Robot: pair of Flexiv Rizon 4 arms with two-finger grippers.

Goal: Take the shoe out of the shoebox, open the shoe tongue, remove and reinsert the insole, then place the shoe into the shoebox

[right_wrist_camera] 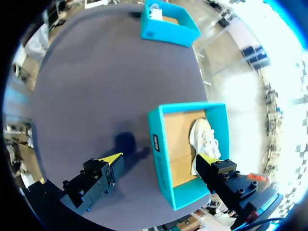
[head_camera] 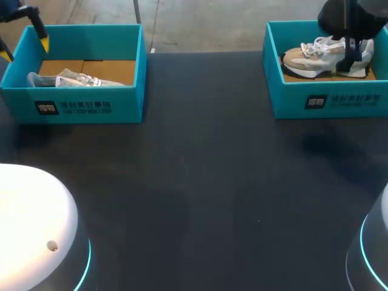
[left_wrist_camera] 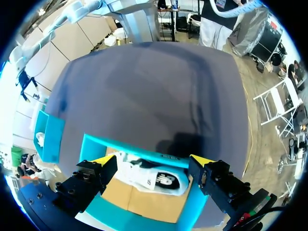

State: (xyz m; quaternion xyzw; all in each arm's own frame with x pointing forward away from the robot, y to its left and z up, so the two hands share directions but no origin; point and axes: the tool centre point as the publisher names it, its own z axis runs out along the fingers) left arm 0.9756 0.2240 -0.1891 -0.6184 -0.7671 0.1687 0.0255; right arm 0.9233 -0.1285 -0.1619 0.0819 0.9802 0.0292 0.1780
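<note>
A teal shoebox (head_camera: 91, 106) at the table's far left holds a grey-white shoe (head_camera: 73, 79) lying on its side. My left gripper (head_camera: 25, 49) hangs open above that box's left end. In the left wrist view the gripper (left_wrist_camera: 153, 161) spans the box (left_wrist_camera: 130, 147), with the white shoe (left_wrist_camera: 149, 175) below and between its fingers, untouched. A second teal shoebox (head_camera: 339, 103) at the far right holds a beige-and-white shoe (head_camera: 315, 57). My right arm (head_camera: 351, 24) is above it. Its gripper (right_wrist_camera: 160, 159) is open and straddles the box's near wall (right_wrist_camera: 187, 107), the shoe (right_wrist_camera: 204, 137) beside one finger.
The dark table (head_camera: 200, 182) stretches between the two boxes. The white rounded bases of my arms sit at the near left (head_camera: 30, 224) and near right (head_camera: 373, 254). The right wrist view takes in the other box (right_wrist_camera: 163, 31) across the table.
</note>
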